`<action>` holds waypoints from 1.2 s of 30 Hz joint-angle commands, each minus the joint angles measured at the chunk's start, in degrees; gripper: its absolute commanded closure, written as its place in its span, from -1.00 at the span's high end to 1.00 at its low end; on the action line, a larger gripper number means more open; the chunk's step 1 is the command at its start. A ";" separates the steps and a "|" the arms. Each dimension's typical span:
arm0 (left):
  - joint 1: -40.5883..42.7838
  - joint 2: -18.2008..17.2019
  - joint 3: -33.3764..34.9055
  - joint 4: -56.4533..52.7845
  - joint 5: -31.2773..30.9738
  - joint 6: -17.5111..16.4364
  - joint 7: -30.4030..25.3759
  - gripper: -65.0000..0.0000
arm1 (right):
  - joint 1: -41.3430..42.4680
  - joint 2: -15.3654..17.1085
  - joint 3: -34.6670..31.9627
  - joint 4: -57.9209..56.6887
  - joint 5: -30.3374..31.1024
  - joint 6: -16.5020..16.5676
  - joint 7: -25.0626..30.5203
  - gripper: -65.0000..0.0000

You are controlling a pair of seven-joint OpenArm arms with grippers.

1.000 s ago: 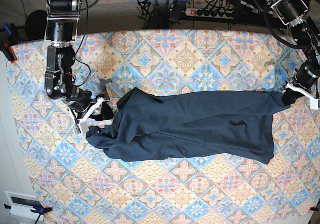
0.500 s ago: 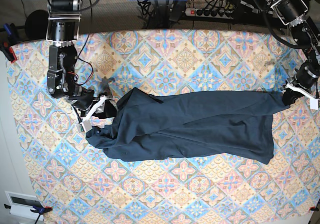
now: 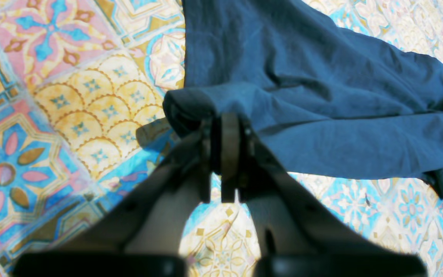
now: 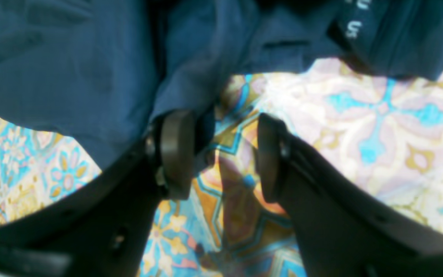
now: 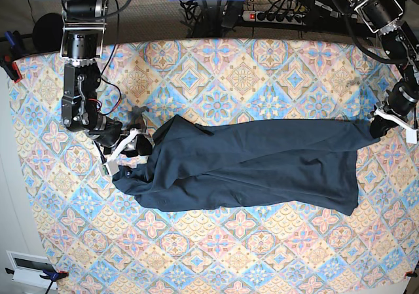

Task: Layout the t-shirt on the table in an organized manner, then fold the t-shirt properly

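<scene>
My left gripper [image 3: 224, 127] has its jaws pressed together on a bunched corner of the t-shirt [image 3: 321, 115]; the cloth rolls over the tips of my fingers [image 3: 229, 146] and hides where they meet. From that pinch the dark navy fabric runs ahead of the jaws and off to their right side, lying in long soft folds on the table [image 3: 71, 96], whose pastel diamond tiles show bare to the left of the jaws and beneath them.

My right gripper [image 4: 217, 154] stands with its jaws spread, a clear gap of patterned cloth between the two pads [image 4: 175, 154]. Nothing is held there. The t-shirt [image 4: 71, 77] lies just beyond the tips and drapes against the outer side of the left-hand pad; further ahead and to the right a fold carries small pale lettering, too blurred to read.

From above, the t-shirt [image 5: 255, 169] stretches as a long band across the middle of the table [image 5: 262, 261], rumpled and doubled at the end by my right gripper [image 5: 121, 151], drawn to a point at my left gripper [image 5: 380, 125]
</scene>
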 commanded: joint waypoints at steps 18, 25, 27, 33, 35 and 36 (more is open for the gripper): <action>-0.76 -1.33 -0.34 0.93 -1.03 -0.11 -1.17 -0.99 | 1.58 0.59 -0.07 2.12 8.45 0.63 1.48 -0.01; -0.76 -1.33 -0.34 0.93 -1.20 -0.11 -1.17 -0.99 | 1.67 0.59 0.28 -2.45 8.45 0.63 1.83 -0.07; -0.76 -1.33 -0.34 0.93 -1.20 -0.11 -1.17 -0.99 | 1.67 0.59 -0.07 -2.54 8.45 0.63 3.33 -0.14; -0.76 -1.33 -0.34 0.93 -1.20 -0.11 -1.17 -0.99 | 1.67 0.51 -0.16 -2.63 8.45 0.63 3.94 -0.21; -0.76 -1.33 -0.34 0.93 -1.20 -0.11 -1.17 -0.99 | 1.58 -0.46 -0.16 -2.63 8.45 0.63 3.94 -0.21; -0.76 -1.33 -0.34 0.93 -1.20 -0.11 -1.17 -0.99 | 1.58 -0.55 -0.16 -2.63 8.45 0.63 3.85 -0.21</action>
